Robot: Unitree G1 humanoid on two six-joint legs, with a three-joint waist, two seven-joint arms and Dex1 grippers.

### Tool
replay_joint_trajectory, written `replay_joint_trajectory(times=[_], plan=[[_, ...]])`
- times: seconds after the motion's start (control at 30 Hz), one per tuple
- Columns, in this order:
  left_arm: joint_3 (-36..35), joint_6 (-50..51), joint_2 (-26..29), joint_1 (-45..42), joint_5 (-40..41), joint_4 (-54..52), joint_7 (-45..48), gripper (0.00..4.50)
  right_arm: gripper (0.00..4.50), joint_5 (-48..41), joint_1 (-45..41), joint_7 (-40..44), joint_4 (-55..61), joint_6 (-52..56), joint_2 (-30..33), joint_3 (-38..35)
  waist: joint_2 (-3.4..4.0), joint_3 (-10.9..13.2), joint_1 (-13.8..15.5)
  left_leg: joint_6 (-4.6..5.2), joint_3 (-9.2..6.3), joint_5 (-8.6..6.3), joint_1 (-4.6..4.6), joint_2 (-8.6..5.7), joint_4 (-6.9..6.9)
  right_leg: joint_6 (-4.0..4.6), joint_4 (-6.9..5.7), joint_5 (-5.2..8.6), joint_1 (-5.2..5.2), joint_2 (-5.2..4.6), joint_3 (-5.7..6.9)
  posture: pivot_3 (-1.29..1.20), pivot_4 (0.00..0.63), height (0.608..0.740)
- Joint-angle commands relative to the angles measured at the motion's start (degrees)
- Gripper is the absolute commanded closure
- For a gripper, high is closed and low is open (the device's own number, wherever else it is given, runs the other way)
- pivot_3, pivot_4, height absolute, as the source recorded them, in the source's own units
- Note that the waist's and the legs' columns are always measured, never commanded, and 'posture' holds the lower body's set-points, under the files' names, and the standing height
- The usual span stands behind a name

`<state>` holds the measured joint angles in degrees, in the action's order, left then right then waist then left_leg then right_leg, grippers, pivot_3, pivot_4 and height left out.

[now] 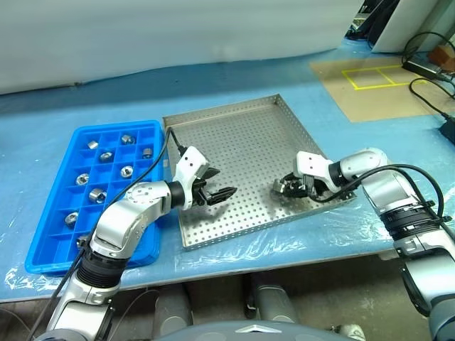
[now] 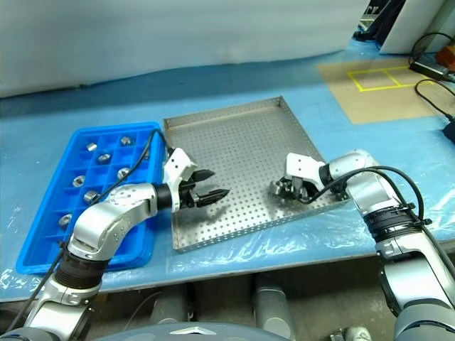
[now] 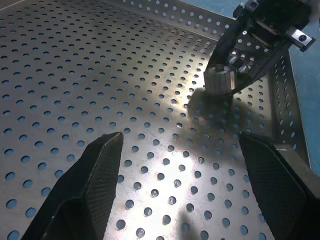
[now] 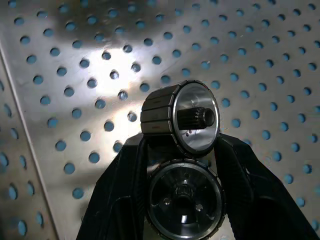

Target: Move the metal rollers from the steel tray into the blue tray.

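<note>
The right tool (image 1: 288, 186) is clamped on small shiny silver-grey metal rollers (image 4: 181, 119): its wrist view shows two between its black fingers (image 4: 120, 190), one knurled cylinder at the tips and a second seated deeper behind it. This pair sits just above the perforated floor of the large square steel tray (image 1: 234, 128), near that tray's corner closest to the worktop's front and right edges. The left tool (image 1: 217, 192) hovers with its fingers wide apart and empty over the tray's side nearest the bright blue plastic compartment tray (image 1: 53, 249), which lies just beside the steel tray toward the worktop's left edge and already holds several rollers (image 1: 126, 170) in separate cells.

The step in hand looks like lifting the catch clear and carrying it across. Judged from the grip, the outer roller is the weak point: it is held only near the fingertips and sits slightly askew, so a quick swing or a wrist roll could shake it loose. A straight lift first, enough to clear the low raised rim, then a steady sweep over the steel tray, seems the safest course. The left tool stands in that path, so either it gives way or the rollers pass to it. Over the blue tray, it is best to aim for an empty cell and to part the fingers low, since two rollers released from a height may bounce into neighbouring cells or out onto the blue-covered worktop (image 1: 234, 78).
</note>
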<state>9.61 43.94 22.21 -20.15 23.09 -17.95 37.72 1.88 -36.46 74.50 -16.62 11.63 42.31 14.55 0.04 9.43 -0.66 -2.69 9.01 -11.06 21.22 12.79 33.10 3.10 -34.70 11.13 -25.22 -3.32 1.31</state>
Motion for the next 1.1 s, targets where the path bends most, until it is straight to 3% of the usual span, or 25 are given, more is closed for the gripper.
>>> replay_joint_trajectory(times=[0.03, 0.23, 0.57, 0.7, 0.97, 1.1], plan=[[-0.6, -5.6, 0.0, -0.8, -0.2, 0.1, 2.0, 0.61, 2.84, -7.5, -3.5, -1.5, 7.3, 13.2, -2.3, -5.3, 0.01, 0.0, 0.0, 0.0, 0.0, 0.0, 0.0, 0.0, -0.01, 0.0, 0.0, 0.0, 0.0, 0.0, 0.0, -0.15, 0.15, 0.74], [0.9, -24.1, 0.3, -1.3, -7.8, 2.5, 3.3, 0.61, 2.84, -15.3, -4.3, -5.8, 15.1, 29.7, -6.1, -8.7, 0.01, 0.0, 0.3, -0.02, -0.01, 0.0, -0.05, 0.02, -0.05, 0.0, 0.0, 0.0, 0.02, 0.01, 0.01, -0.15, 0.15, 0.74], [0.2, -33.7, 0.4, -8.4, -7.2, 12.4, 10.8, 0.61, 2.84, -23.3, -6.6, -9.2, 21.8, 39.1, -8.4, -9.3, 0.03, 0.0, 0.7, -0.31, -0.01, -0.01, -0.09, -0.01, -0.05, 0.0, -0.1, -0.01, 0.02, -0.01, -0.02, -0.16, 0.15, 0.74], [-0.2, -40.4, 2.3, -9.6, -7.4, 21.9, 17.9, 0.61, 2.84, -26.5, -7.2, -8.3, 24.0, 40.8, -7.5, -8.9, 0.04, 0.0, 0.6, -0.49, -0.01, 0.09, -0.18, 0.0, -0.14, 0.0, -0.1, -0.02, 0.02, 0.03, -0.05, -0.17, 0.15, 0.74], [-1.5, -39.6, 2.7, -12.9, -1.5, 27.2, 29.1, 0.61, 2.84, -32.0, -4.6, -2.4, 28.4, 40.9, -2.2, -7.5, 0.05, 0.0, 2.2, -0.7, -0.01, 0.22, -0.17, 0.01, -0.25, 0.01, -0.1, -0.02, 0.0, 0.03, -0.04, -0.18, 0.15, 0.74], [-1.5, -36.9, 3.1, -14.2, 1.0, 25.7, 33.1, 0.61, 2.84, -28.7, -1.9, 0.6, 30.6, 35.1, 1.4, -2.8, 0.05, 0.0, 2.9, -0.71, 0.01, 0.22, -0.22, 0.02, -0.25, 0.02, -0.1, -0.02, 0.04, 0.03, -0.05, -0.19, 0.15, 0.74]])
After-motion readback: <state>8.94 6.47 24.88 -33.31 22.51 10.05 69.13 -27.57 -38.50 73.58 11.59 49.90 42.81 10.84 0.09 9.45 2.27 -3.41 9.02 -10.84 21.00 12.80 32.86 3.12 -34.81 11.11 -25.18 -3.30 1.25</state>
